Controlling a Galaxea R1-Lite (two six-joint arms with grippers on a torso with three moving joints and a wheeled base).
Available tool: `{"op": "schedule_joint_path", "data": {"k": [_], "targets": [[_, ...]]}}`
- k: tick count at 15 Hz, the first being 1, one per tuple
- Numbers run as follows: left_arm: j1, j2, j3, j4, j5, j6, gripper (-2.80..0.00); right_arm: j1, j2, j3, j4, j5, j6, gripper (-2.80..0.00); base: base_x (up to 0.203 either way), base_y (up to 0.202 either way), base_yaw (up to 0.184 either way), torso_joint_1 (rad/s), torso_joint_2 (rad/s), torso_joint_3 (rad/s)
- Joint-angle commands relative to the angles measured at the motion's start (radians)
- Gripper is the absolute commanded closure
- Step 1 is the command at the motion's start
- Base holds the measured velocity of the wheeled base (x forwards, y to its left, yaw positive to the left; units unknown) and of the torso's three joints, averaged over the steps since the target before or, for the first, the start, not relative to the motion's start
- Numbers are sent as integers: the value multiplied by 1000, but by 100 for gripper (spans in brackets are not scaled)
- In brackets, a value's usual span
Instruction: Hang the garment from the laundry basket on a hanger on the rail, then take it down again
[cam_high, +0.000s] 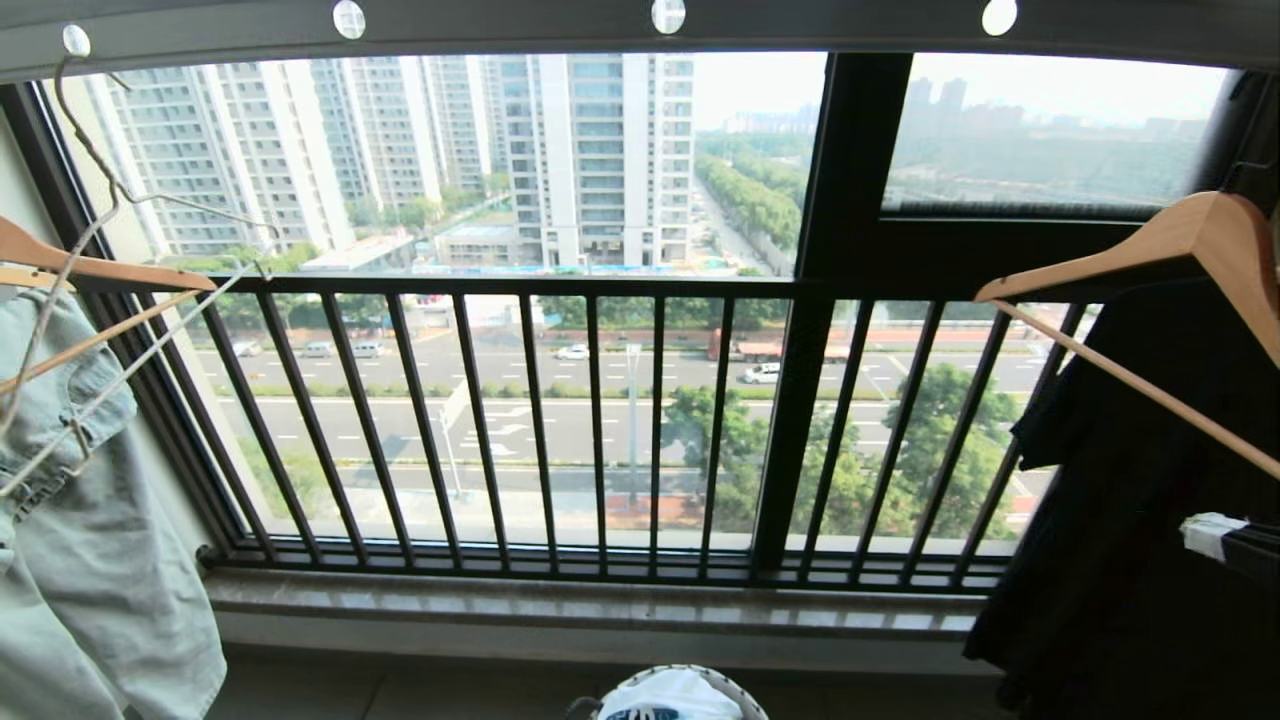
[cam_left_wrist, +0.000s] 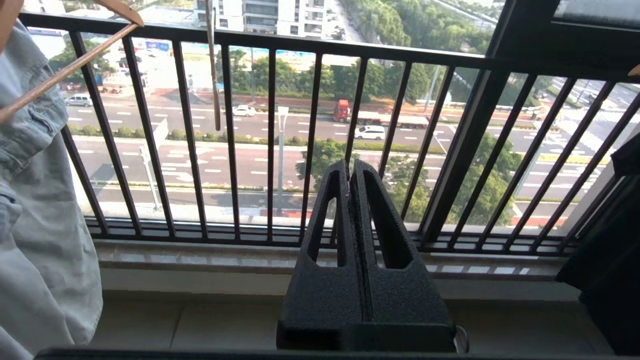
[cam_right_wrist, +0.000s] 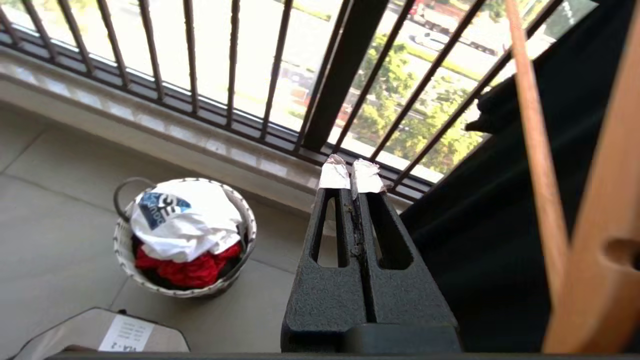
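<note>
1. Laundry basket (cam_high: 735, 695): cut off by the lower edge of the head view; only the rim's top arc shows.
2. Garment (cam_high: 672, 693): largely cropped there; logo letters too small to read.
3. Red garment (cam_right_wrist: 187, 270): mostly buried under the garment.
4. Hanger (cam_high: 85, 150): lower part cut off at the left edge.
5. Label (cam_right_wrist: 126, 334) on the grey object: print illegible.

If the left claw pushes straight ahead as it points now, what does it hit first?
Most likely the black railing of vertical bars: the shut left claw points at it with nothing between, though depth is unclear.
</note>
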Motion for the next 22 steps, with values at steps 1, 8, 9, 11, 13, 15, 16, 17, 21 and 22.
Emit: {"op": "schedule_joint_path", "data": {"k": [1, 8, 9, 11, 13, 15, 16, 17, 21, 22], "targets": [[12, -53, -35, 2, 82, -60, 0, -156, -297, -39, 105, -36, -4, 0, 0, 0, 0, 0, 0, 0], [96, -240, 146, 8, -69, -5, 0, -375, -630, -90, 343, -5, -69, 0, 0, 0, 0, 0, 0, 0], [96, -265, 207, 5, -68, 22, 0, -375, -672, -25, 333, 5, -67, 0, 0, 0, 0, 0, 0, 0], [96, -309, 329, -14, -69, 69, 0, -376, -755, 133, 221, 78, -40, 0, 0, 0, 0, 0, 0, 0], [96, -327, 497, -116, -65, 119, 0, -376, -812, 337, 12, 187, -10, 0, 0, 0, 0, 0, 0, 0], [96, -333, 672, -294, -38, 168, 0, -377, -832, 512, -164, 254, 3, 0, 0, 0, 0, 0, 0, 0], [96, -334, 752, -377, -27, 200, 0, -377, -838, 578, -212, 299, 8, 0, 0, 0, 0, 0, 0, 0], [96, -335, 816, -438, -19, 230, 0, -377, -841, 625, -236, 329, 11, 0, 0, 0, 0, 0, 0, 0], [96, -336, 862, -441, -15, 247, 0, -378, -844, 683, -235, 309, 56, 0, 0, 0, 0, 0, 0, 0], [96, -336, 862, -441, -13, 224, 0, -378, -844, 683, -189, 295, 51, 0, 0, 0, 0, 0, 0, 0]]}}
